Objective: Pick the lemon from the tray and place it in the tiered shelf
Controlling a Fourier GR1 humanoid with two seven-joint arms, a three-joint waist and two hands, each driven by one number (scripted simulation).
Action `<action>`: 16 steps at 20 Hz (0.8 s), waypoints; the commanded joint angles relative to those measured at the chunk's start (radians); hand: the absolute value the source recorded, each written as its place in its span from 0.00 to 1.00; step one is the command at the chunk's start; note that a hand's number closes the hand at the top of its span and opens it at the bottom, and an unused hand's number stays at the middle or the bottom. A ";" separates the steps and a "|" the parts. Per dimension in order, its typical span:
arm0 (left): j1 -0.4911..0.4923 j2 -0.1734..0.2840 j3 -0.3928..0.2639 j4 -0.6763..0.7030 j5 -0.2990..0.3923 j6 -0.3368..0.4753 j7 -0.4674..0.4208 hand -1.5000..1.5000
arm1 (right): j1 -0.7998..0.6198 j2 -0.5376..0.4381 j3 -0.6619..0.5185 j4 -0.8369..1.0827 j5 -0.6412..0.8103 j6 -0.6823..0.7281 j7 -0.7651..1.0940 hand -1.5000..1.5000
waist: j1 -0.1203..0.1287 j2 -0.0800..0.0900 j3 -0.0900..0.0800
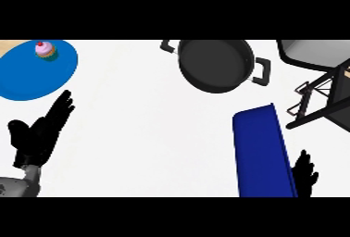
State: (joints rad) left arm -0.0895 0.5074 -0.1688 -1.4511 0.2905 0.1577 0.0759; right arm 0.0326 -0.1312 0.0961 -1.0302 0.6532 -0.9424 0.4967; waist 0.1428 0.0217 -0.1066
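Hovering open over the white desk (157, 139), the left robot hand (37, 132) holds nothing; the right robot hand (305, 176), fingers straight, shows beside the dark blue tray (259, 152). No lemon shows. Likely light, firm and slippery; grasp its middle. The shelf (321, 92) stands at the desk's far right corner.

Bright white counter (157, 139), a tan strip at its top-left corner

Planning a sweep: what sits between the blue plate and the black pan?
Nothing: the head view shows bare white counter between blue plate and black pan.
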 commanded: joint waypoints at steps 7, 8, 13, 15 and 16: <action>0.006 -0.002 0.003 0.007 0.007 -0.004 0.006 0.50 | 0.020 0.085 0.014 0.093 0.100 0.186 0.306 0.00 | -0.031 0.019 0.082; 0.005 0.007 0.007 0.014 0.007 -0.008 0.011 0.50 | -0.001 0.086 0.012 0.084 0.114 0.205 0.329 0.00 | -0.029 0.019 0.082; 0.009 -0.005 0.007 0.026 0.009 0.000 0.012 0.50 | -0.045 0.090 0.016 0.074 0.214 0.296 0.446 0.00 | -0.047 0.009 0.085; 0.023 -0.002 0.011 0.026 0.006 -0.001 -0.002 0.50 | -0.051 0.102 0.023 0.076 0.251 0.336 0.492 0.00 | -0.040 0.004 0.086; 0.013 -0.004 0.009 0.026 0.006 0.001 0.006 0.50 | -0.060 0.108 0.023 0.072 0.271 0.345 0.517 0.00 | -0.055 0.002 0.089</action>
State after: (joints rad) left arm -0.0769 0.5077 -0.1597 -1.4293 0.2967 0.1560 0.0818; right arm -0.0156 -0.1501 0.1405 -1.0278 0.9290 -0.6647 0.7925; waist 0.1070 -0.0027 -0.0832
